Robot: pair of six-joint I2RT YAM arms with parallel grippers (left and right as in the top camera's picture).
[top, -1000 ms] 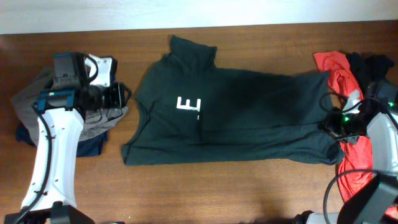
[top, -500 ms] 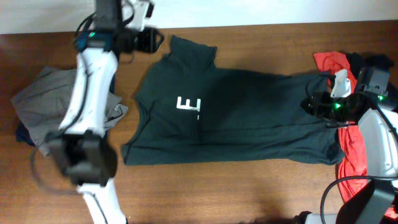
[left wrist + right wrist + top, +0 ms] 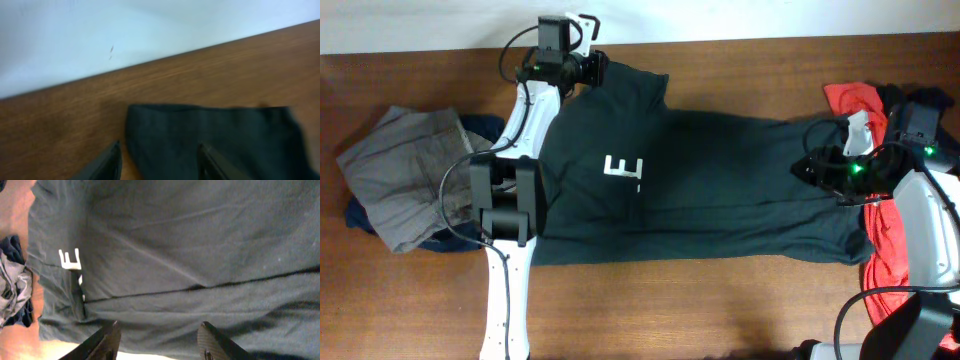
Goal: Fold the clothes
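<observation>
The brown wooden table [image 3: 720, 310] carries all garments. A white wall [image 3: 100, 30] borders its far edge.

The large dark greenish-black T-shirt [image 3: 720, 190] lies spread flat across the table centre. One sleeve points toward the far edge. The hem end lies at the robot's right.

A crumpled grey fabric garment [image 3: 400, 175] lies at the table's left end, on top of a navy garment [image 3: 355, 215].

A red fabric garment [image 3: 885, 265] lies at the right end, just beside the T-shirt hem. A black garment [image 3: 910, 100] is bunched next to it.

The left gripper [image 3: 595, 68] is positioned at the far sleeve. In the left wrist view its fingers are spread apart [image 3: 160, 162], with the sleeve edge [image 3: 215, 140] between and ahead of them. No fabric is clamped.

The right gripper [image 3: 805, 168] is positioned over the hem end. Its fingers are likewise spread [image 3: 159, 340] above the fabric [image 3: 200, 240]. They do not touch the cloth.

White lettering [image 3: 623, 168] marks the chest area.
</observation>
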